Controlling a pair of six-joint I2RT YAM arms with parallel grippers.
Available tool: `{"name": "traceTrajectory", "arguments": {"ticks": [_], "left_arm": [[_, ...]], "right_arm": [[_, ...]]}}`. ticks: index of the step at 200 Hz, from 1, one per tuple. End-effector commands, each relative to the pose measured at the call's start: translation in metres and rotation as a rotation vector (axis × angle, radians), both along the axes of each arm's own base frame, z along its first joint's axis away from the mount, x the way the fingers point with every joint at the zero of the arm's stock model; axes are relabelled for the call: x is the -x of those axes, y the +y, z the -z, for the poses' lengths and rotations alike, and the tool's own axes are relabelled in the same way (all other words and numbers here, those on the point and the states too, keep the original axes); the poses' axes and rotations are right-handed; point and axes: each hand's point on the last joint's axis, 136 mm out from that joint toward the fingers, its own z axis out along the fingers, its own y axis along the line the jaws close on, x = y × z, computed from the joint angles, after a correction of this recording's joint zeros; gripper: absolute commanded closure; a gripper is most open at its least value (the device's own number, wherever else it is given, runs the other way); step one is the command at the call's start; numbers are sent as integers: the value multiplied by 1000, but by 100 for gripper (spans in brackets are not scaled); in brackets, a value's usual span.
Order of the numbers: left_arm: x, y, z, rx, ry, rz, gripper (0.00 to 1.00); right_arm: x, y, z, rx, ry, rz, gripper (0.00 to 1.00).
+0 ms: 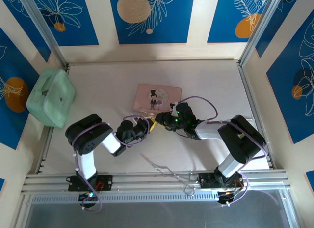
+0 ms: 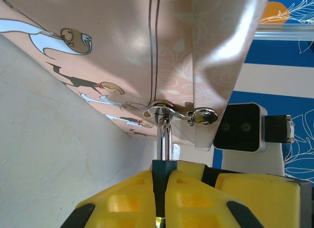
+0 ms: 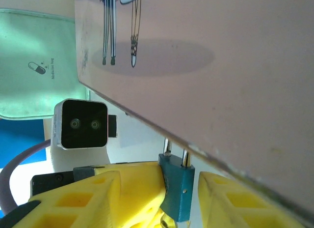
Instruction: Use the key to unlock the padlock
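At the tin's (image 2: pixel 122 51) edge, left gripper (image 2: pixel 160 175) pinches the padlock (image 3: pixel 176 191)

- Left arm (image 1: pixel 93 139): in the top view its base sits at 6 o'clock, the elbow is lifted, and the forearm reaches toward 3 o'clock.
- Left claw (image 1: pixel 146 126): the jaws are pinched tight on the blue body of the padlock (image 2: pixel 165 137). Seen from its own wrist, the shackle sticks out past the tips at 12 o'clock.
- Right arm (image 1: pixel 240 139): the elbow is raised and the forearm stretches toward 10 o'clock.
- Right claw (image 1: pixel 164 121): the jaws stand apart with the padlock between them. The 9 o'clock jaw and the 3 o'clock jaw both stand clear.
- The two claws meet tip to tip.
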Motion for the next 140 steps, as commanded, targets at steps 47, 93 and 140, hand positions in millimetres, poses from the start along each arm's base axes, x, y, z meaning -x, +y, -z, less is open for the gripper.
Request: {"name": "traceTrajectory", "arguments": {"ticks": [47, 93, 140], "left_arm": [[0, -5, -10, 16, -53, 32, 100], [-1, -7, -12, 24, -56, 34, 100], [0, -6, -11, 29, -53, 32, 100]], "right_arm": [[39, -18, 50, 58, 327, -3, 64], [29, -13, 54, 57, 357, 21, 70], [24, -9, 62, 44, 388, 41, 75]]}}
